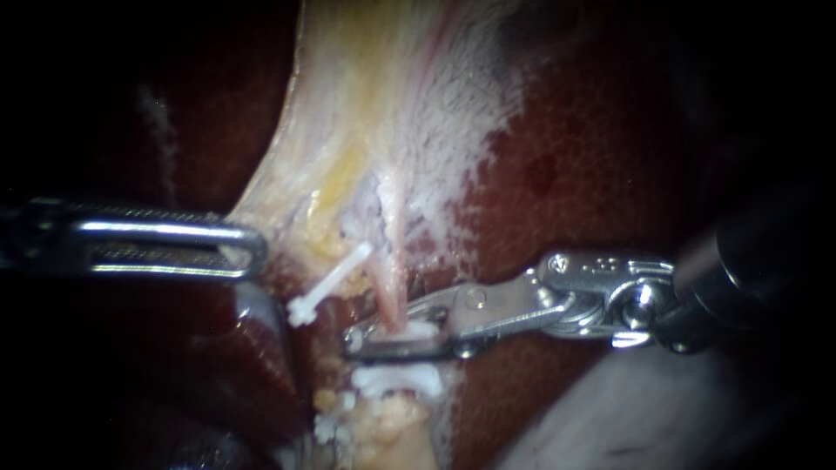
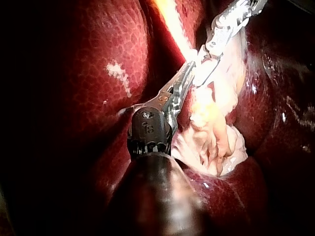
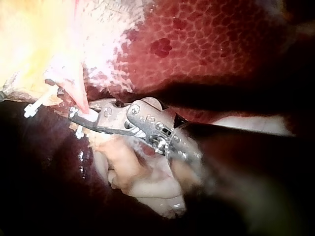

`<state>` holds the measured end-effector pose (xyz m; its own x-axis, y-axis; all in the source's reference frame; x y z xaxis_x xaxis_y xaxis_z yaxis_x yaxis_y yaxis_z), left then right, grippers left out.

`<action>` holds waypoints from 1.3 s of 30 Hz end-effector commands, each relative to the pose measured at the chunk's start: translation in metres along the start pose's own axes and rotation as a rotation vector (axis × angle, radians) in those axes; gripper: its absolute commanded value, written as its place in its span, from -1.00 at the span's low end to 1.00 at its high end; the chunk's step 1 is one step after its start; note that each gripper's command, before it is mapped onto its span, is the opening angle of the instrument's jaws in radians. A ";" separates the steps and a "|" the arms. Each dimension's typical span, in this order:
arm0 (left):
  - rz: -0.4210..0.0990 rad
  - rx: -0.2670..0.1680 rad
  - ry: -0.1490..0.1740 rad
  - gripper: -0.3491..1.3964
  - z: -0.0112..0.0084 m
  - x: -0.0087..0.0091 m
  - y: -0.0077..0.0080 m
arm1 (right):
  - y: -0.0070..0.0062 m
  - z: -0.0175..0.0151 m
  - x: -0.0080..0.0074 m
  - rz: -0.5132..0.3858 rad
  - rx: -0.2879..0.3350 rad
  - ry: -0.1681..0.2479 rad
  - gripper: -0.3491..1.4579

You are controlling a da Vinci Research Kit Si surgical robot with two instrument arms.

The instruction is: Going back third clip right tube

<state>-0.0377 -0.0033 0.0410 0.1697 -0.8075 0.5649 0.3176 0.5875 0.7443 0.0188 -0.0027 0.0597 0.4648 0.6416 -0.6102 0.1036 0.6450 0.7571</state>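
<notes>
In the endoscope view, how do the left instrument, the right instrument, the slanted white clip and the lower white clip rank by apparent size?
1. right instrument
2. left instrument; nearness to the camera may enlarge both instruments.
3. slanted white clip and lower white clip: they look alike, so I do not rank them.

The liver (image 1: 601, 157) is dark red, finely mottled; each clip (image 1: 329, 283) is white, the tube (image 1: 389, 283) pink.
</notes>
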 end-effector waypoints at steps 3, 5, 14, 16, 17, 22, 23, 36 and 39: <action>0.000 0.000 0.000 -1.00 0.0000 0.0000 0.0000 | 0.0000 0.0000 0.0000 0.000 0.000 0.000 -1.00; 0.000 0.000 0.000 -1.00 0.0000 0.0000 0.0000 | 0.0000 0.0000 0.0000 0.000 0.000 0.000 -1.00; 0.000 0.000 0.000 -1.00 0.0000 0.0000 0.0000 | 0.0001 0.0003 0.0001 -0.005 0.002 -0.001 -0.63; 0.000 0.000 0.000 -1.00 0.0000 0.0000 0.0000 | 0.0001 0.0004 0.0002 -0.029 0.002 -0.001 -0.43; 0.000 0.000 0.000 -1.00 0.0000 0.0000 0.0000 | 0.0001 0.0004 0.0002 -0.076 0.002 -0.001 -0.33; 0.000 0.000 0.000 -1.00 0.0000 0.0000 0.0000 | 0.0006 0.0009 0.0006 -0.181 0.000 0.000 -0.05; 0.000 0.000 0.000 -1.00 0.0000 0.0000 0.0000 | 0.0007 0.0009 0.0006 -0.187 0.000 0.000 -0.04; 0.000 0.000 0.000 -1.00 -0.0001 0.0000 -0.0001 | -0.0004 -0.0040 -0.0004 -0.286 -0.038 0.013 -0.01; 0.000 0.000 0.000 -1.00 -0.0001 0.0000 -0.0001 | -0.0010 -0.0067 -0.0006 -0.319 -0.061 0.020 -0.01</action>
<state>-0.0376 -0.0034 0.0409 0.1696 -0.8074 0.5651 0.3180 0.5876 0.7441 0.0118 -0.0008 0.0575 0.3987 0.4106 -0.8200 0.1795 0.8419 0.5089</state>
